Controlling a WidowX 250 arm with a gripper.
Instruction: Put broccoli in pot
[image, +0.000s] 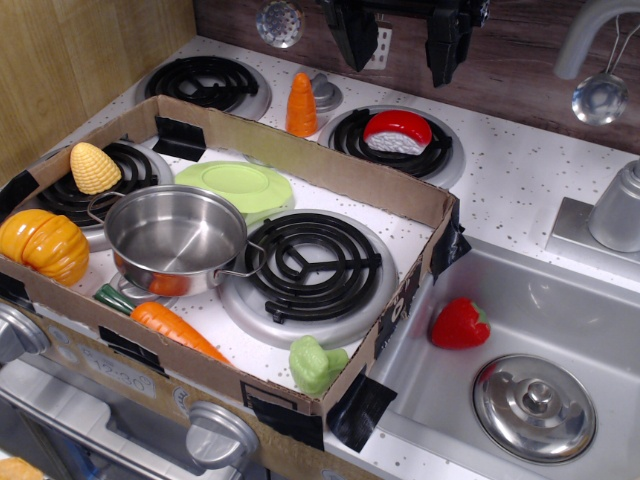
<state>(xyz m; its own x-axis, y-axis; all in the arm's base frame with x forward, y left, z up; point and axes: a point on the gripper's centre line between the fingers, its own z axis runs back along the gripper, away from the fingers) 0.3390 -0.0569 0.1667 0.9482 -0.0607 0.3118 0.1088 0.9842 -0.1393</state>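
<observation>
The pale green broccoli (316, 363) lies on the stove top in the front right corner of the cardboard frame. The shiny steel pot (176, 239) stands empty at the left of the frame, with wire loop handles, partly over the front left burner. My gripper (405, 40) hangs at the top of the view, just above the back right burner and far from both. Its two black fingers (357, 35) stand apart with nothing between them.
A cardboard frame (340, 168) walls in the front burners. Inside are a light-green plate (240, 186), corn (94, 167), a pumpkin (42, 246) and a carrot (172, 329). Behind are another carrot (302, 105) and a red-white piece (397, 132). The sink (560, 300) holds a strawberry (460, 324) and a lid (534, 406).
</observation>
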